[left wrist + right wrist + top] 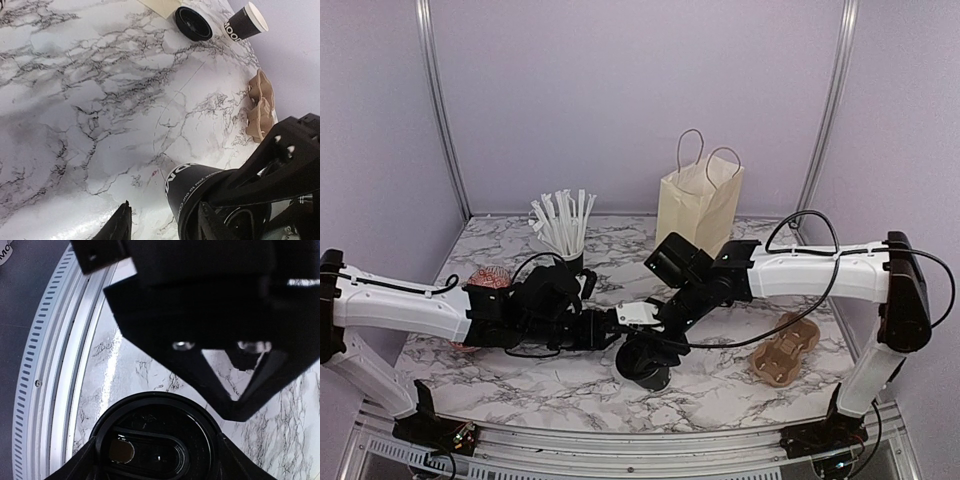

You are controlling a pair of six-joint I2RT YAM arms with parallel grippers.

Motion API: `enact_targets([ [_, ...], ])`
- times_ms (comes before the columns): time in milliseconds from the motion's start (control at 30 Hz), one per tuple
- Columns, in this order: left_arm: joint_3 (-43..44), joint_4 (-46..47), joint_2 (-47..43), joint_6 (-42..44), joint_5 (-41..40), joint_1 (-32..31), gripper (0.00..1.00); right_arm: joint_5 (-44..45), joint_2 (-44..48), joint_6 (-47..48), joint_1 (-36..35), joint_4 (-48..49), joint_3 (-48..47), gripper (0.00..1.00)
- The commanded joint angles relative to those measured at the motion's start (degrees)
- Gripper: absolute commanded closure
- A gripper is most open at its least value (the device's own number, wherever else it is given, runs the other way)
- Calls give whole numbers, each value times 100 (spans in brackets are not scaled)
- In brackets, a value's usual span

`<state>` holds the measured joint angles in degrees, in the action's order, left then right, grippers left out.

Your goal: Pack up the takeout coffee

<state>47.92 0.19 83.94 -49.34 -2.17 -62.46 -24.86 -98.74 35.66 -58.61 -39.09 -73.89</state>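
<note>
The takeout coffee point(645, 368), a black cup with white lettering and a black lid, is tilted near the table's front middle. My right gripper point(647, 345) comes down on it from above. In the right wrist view its fingers point(87, 460) press both sides of the lid point(150, 440). My left gripper point(610, 335) is beside the cup on its left, jaws apart. In the left wrist view the cup body point(192, 187) lies against the right finger point(210, 222), while the left finger point(120, 225) stands clear of it.
A cream paper bag point(698, 205) stands at the back. A cup of white straws point(565, 235) is at the back left, a cardboard carrier point(785, 350) at the right. A loose black lid point(192, 24) and another black cup point(245, 22) lie near the bag. A metal rail point(55, 365) edges the table front.
</note>
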Motion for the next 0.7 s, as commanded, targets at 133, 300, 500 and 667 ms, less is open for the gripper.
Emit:
enact_targets([
  [133, 148, -255, -725, 643, -742, 14, 50, 376, -168, 76, 143, -481, 506, 35],
  [300, 160, -332, -878, 758, -895, 14, 49, 209, 186, 64, 472, -291, 463, 36],
  [500, 176, -429, -1066, 885, -1084, 23, 49, 158, 514, -6, 763, 186, 486, 36],
  [667, 144, -559, -1182, 1011, -1280, 48, 48, -179, 592, -156, 1259, 744, 414, 36],
])
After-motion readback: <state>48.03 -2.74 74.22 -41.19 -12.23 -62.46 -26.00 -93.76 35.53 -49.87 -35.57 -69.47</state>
